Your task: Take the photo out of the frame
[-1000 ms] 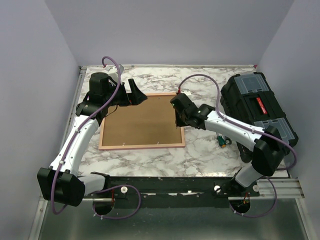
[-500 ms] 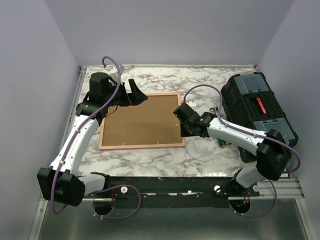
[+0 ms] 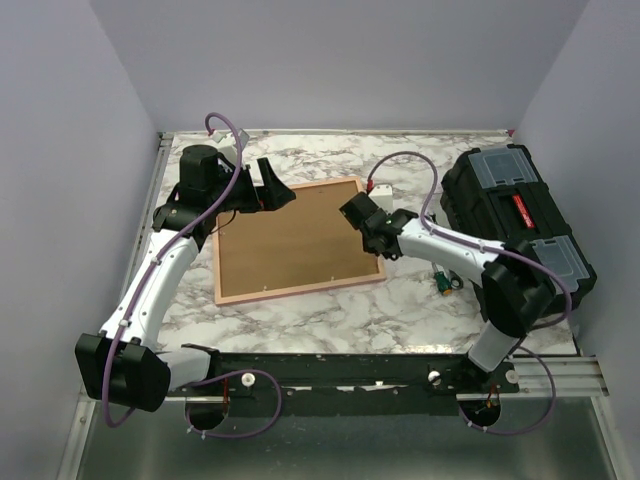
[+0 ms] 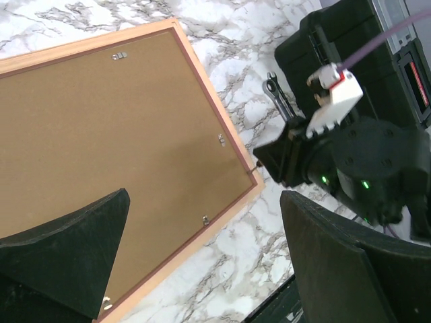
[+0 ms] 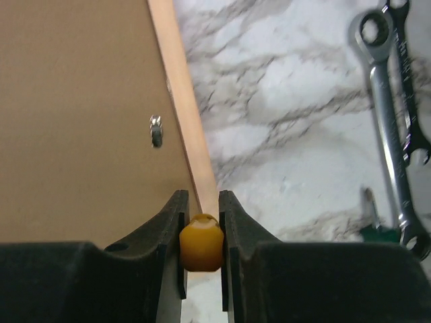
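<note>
The frame [image 3: 295, 240] lies face down on the marble table, its brown backing board up, with small metal clips [image 5: 156, 130] along the pink rim [image 5: 188, 128]. The photo is hidden under the board. My right gripper [image 3: 366, 222] is at the frame's right edge, low over the rim, and is shut on a small yellow rounded piece [image 5: 201, 242]. My left gripper [image 3: 265, 185] hovers open and empty above the frame's far left corner. In the left wrist view its fingers [image 4: 67, 256] straddle the frame's near right corner.
A black toolbox [image 3: 515, 225] stands at the right. Two wrenches [image 5: 390, 128] and a green-handled tool [image 5: 377, 232] lie on the marble between the frame and the toolbox. A grey wall stands behind the table and another on each side.
The frame has turned counter-clockwise, its right side swinging toward the back. My right gripper moved near then back along that edge. The left arm has not moved.
</note>
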You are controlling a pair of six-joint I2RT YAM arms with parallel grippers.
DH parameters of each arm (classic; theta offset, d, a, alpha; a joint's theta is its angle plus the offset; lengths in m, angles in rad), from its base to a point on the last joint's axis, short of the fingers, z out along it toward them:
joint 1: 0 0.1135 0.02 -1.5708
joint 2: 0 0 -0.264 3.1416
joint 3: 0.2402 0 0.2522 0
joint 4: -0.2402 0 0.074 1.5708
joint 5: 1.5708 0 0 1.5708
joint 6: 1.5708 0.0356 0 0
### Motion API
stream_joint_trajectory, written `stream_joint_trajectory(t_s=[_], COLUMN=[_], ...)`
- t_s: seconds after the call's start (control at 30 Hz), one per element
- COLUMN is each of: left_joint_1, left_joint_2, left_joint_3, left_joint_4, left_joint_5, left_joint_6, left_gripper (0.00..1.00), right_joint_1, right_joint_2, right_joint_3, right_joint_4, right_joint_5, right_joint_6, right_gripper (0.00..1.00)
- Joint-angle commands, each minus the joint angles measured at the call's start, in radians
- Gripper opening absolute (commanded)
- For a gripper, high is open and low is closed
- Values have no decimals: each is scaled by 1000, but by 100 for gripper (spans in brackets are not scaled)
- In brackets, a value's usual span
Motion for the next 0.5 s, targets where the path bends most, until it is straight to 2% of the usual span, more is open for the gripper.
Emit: stream_joint_trajectory(t_s=[0.0,0.13,0.27,0.47], left_joint_1=[5,5,6,6], left_joint_2=[10,16,25,33], left_joint_3=[-8,-5,2,-4], left_joint_4=[17,11,2,20], left_joint_5=[13,5,0,36], left_joint_6=[2,8,14,-5], left_gripper=[98,98,98,98], right_joint_1=[-104,-161,-166,-165], right_joint_2=[143,264,303,193], right_joint_3=[88,258,394,371], right_joint_4=[52,121,95,54], right_joint_5=[177,206,152,39], right_joint_6=[-159,-278,-317,-256], right_gripper=[1,1,1,1])
